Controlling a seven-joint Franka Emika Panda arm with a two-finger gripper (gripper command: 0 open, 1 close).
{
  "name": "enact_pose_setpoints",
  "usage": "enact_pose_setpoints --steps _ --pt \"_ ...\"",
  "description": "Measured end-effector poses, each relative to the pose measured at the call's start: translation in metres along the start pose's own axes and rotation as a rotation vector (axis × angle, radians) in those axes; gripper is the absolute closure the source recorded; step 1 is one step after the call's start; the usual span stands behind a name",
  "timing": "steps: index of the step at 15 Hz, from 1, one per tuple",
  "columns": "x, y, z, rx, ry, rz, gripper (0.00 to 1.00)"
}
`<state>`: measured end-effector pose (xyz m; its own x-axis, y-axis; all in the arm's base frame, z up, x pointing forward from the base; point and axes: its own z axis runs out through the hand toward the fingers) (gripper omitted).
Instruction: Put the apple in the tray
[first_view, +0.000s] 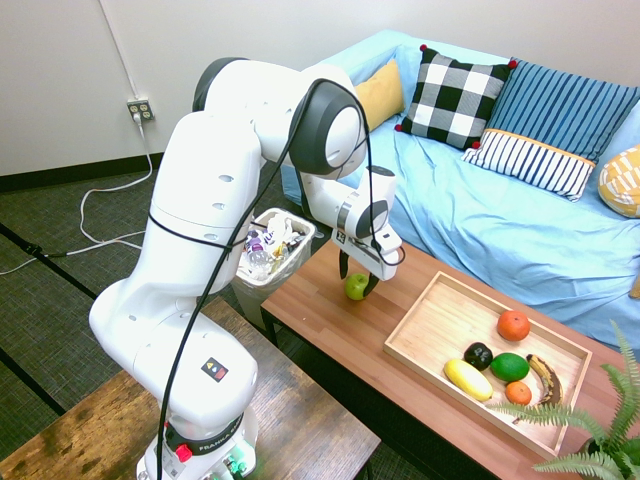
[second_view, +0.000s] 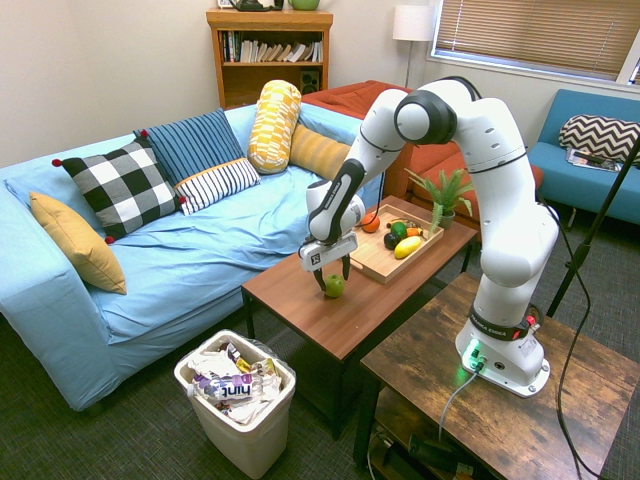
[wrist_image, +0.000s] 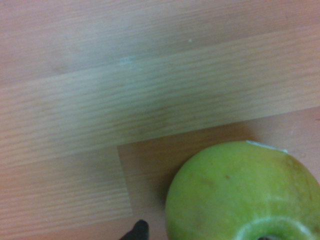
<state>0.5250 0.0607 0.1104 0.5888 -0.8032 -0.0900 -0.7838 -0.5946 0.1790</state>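
The yellow-green apple (first_view: 356, 287) (second_view: 334, 286) rests on the brown coffee table (first_view: 330, 330) near its left end. My gripper (first_view: 357, 282) (second_view: 333, 280) is lowered over it, open, with one dark finger on either side of the fruit. From the wrist camera the apple (wrist_image: 240, 195) looms large and close on the wood grain. The light wooden tray (first_view: 430, 325) (second_view: 372, 262) lies further along the table and holds several fruits.
In the tray are an orange (first_view: 513, 324), a dark green fruit (first_view: 509, 366), a yellow fruit (first_view: 467, 379) and a banana (first_view: 544, 378). A full white trash bin (first_view: 272, 250) stands by the table's end. A fern (first_view: 600, 420) sits past the tray. Blue sofa (first_view: 500, 210) behind.
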Motion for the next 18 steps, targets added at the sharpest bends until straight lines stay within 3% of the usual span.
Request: enact_pose_setpoints --steps 1,2,14,18 --pt "0.001 -0.003 0.004 -0.006 -0.002 -0.001 0.0" --pt "0.001 -0.004 0.007 -0.011 -0.005 -0.001 1.0" --pt "0.007 -0.008 0.012 -0.009 -0.027 0.005 1.0" --pt "0.036 -0.001 -0.038 0.062 0.007 0.041 1.0"
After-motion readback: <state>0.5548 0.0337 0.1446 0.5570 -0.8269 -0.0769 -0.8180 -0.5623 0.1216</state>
